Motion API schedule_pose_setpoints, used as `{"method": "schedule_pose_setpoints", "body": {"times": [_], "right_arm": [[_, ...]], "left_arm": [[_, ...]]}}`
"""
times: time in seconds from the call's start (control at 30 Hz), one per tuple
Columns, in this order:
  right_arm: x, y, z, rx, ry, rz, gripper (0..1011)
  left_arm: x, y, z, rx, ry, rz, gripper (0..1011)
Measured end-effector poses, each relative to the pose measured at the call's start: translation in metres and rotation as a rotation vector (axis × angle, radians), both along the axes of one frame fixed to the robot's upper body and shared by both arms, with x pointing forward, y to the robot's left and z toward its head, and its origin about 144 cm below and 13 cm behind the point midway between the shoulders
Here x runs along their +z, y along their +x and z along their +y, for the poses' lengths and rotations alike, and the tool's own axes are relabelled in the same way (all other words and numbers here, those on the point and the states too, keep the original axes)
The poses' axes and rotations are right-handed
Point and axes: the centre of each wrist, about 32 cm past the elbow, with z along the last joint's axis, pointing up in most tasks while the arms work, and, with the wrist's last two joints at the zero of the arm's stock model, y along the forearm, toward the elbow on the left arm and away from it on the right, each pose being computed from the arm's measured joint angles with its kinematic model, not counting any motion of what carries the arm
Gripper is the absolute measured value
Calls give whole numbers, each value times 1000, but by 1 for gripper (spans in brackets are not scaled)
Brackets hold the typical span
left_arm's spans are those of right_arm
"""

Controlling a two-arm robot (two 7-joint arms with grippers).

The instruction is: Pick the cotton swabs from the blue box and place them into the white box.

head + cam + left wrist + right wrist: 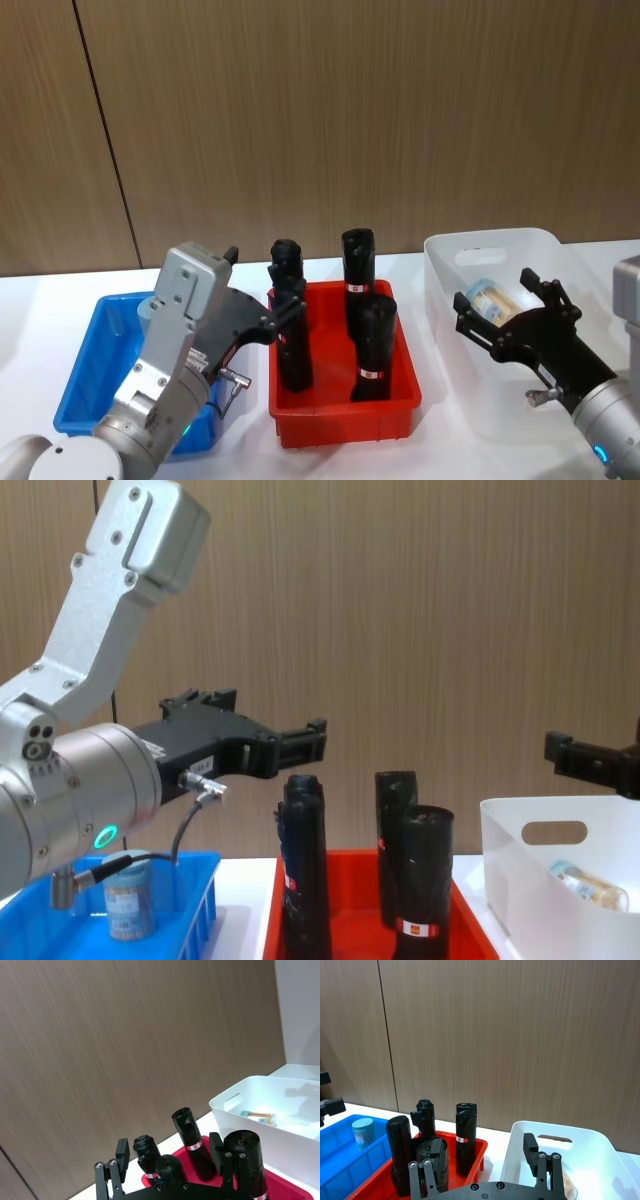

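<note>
Right gripper [497, 292] gapes above the white box [490, 238]; left gripper [266, 278] gapes well aside. Chest view shows cotton swabs jar [583, 880] lying well beneath.

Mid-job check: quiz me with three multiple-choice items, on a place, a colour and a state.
1. The cotton swab jar on its side lies in: A) white box B) blue box C) red bin
2. Bin holding the black cylinders: A) blue B) red C) white
3. Right gripper: A) shut on a jar B) open, empty C) shut on a cylinder
Answers: 1 A, it rests on that box's floor; 2 B, they stand in the red bin; 3 B, jaws spread above the white box.
</note>
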Motion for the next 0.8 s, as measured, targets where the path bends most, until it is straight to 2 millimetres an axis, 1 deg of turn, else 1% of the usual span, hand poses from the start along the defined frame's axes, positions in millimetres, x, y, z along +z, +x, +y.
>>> {"method": "schedule_pose_setpoints", "body": {"times": [0.2, 0.8], "right_arm": [[0, 0, 0, 0, 0, 0, 1002], [0, 0, 0, 2, -1, 1, 1002]], "left_arm": [[0, -3, -3, 20, 0, -12, 1004], [0, -3, -3, 23, 0, -13, 1004]]}}
